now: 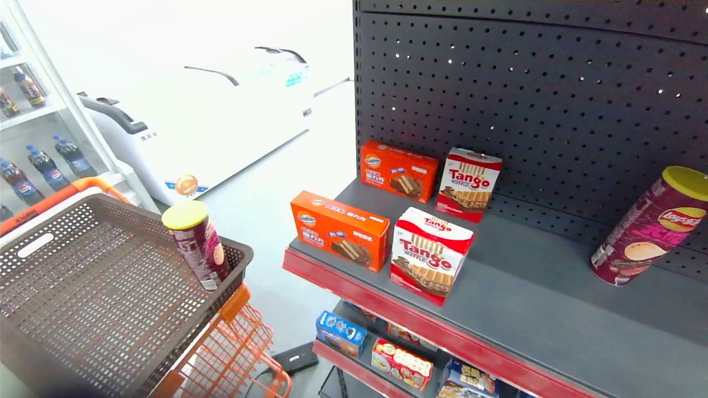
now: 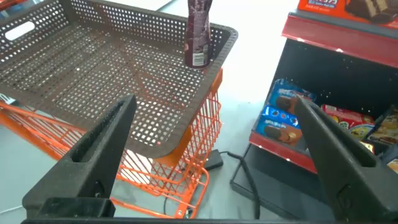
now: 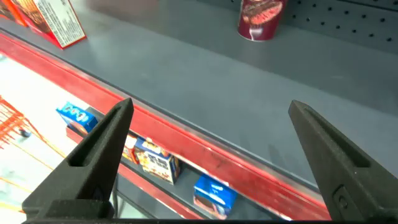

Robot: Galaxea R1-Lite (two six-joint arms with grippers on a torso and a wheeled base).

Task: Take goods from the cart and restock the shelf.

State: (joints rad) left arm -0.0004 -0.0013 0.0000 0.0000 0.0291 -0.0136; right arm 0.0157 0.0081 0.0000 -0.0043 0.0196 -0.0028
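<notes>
Chip can [image 1: 196, 243] stands in right corner of cart basket [image 1: 83, 287]. Second can [image 1: 647, 226] on shelf [image 1: 525, 298], far right, near pegboard [image 1: 553, 99]. Left gripper [image 2: 212, 104]: fingers apart, empty, above cart. Right gripper [image 3: 211, 107]: fingers apart, empty, above shelf front.

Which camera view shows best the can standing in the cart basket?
The head view: the whole can is seen, lid to base, in the basket. The left wrist view cuts off its top. The right wrist view faces the shelf, where another can stands.
</notes>
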